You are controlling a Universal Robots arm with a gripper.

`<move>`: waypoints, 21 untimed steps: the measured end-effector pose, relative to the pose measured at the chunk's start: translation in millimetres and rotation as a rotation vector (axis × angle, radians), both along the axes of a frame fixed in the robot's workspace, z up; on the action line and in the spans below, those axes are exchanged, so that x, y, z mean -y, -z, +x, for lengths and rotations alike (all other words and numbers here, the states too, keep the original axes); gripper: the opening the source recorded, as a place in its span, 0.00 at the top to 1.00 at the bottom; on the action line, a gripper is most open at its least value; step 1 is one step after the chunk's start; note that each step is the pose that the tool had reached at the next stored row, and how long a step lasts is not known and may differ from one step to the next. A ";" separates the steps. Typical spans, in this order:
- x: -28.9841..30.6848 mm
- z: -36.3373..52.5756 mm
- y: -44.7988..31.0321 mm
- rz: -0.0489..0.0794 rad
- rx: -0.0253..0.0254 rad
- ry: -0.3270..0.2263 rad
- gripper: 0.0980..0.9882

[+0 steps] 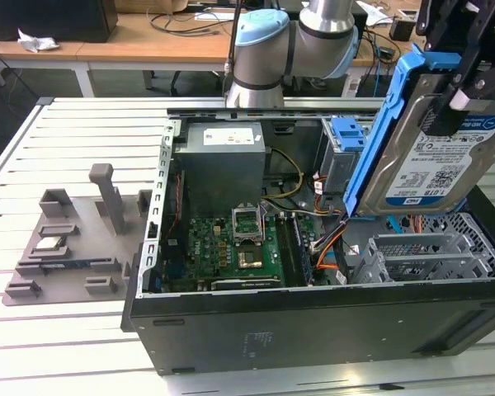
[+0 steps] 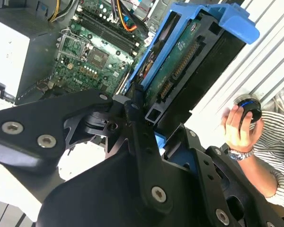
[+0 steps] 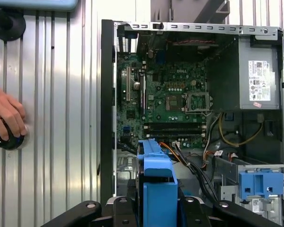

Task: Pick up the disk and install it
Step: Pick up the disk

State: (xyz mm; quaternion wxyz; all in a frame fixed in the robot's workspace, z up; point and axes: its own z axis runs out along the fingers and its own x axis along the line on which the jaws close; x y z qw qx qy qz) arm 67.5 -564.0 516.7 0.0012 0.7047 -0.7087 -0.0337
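**Held aloft, snag risk**

Exterior view: the gripper [image 1: 460,95] pinched the disk [image 1: 433,157], held tilted above the drive cage [image 1: 429,252], exterior view's right.
Second wrist view: jaws clamped its blue bracket [image 2: 227,21].
First wrist view: orange cables [image 3: 168,146] lay near; we judged a skewed descent could snag them.

The gripper [image 2: 156,113] (black, pointing down) hangs aloft, clamped on the disk [image 1: 433,157].

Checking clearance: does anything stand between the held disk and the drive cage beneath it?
Nothing visible does. The disk, held by the tool, hangs over the open cage; orange cables lie beside it.
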 end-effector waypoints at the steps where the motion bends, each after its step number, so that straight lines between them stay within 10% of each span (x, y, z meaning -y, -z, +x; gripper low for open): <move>1: 0.0 2.4 0.3 -0.001 -0.0001 0.000 0.70; 21: 0.0 20.3 13.4 -0.010 -0.0044 0.000 0.70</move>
